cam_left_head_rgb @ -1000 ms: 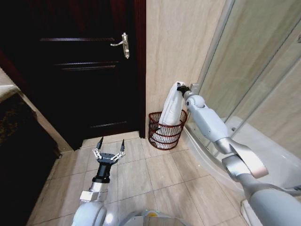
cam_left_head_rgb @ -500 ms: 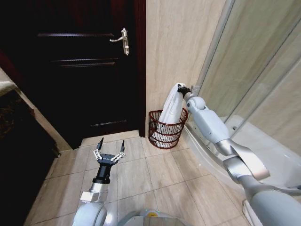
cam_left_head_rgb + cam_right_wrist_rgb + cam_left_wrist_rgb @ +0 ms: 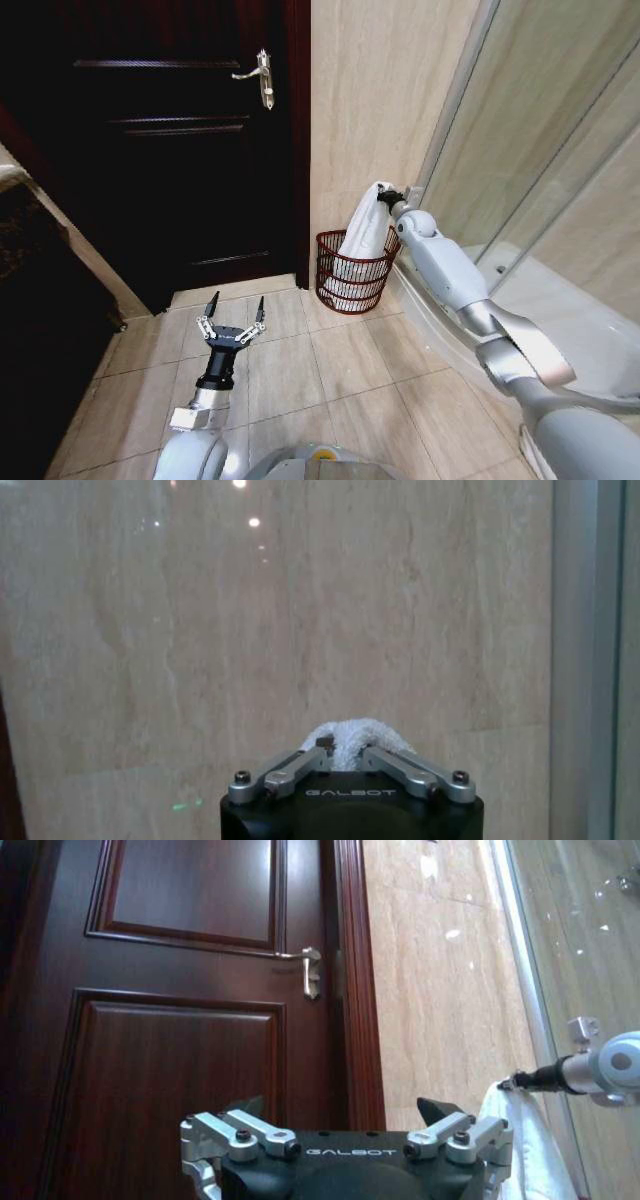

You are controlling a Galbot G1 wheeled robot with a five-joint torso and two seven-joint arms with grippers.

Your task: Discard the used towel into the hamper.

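1 towel [image 3: 366, 232], pinched by the right gripper [image 3: 387, 197], has sunk deeper into the far hamper [image 3: 352, 275], release pending; left gripper [image 3: 233, 312] idles near-left, fingers spread.

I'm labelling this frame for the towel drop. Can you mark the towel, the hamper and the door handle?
towel [image 3: 364, 232]: head view, hanging white fabric.
hamper [image 3: 372, 283]: head view, red wire wall.
door handle [image 3: 262, 78]: head view, metal lever plate.
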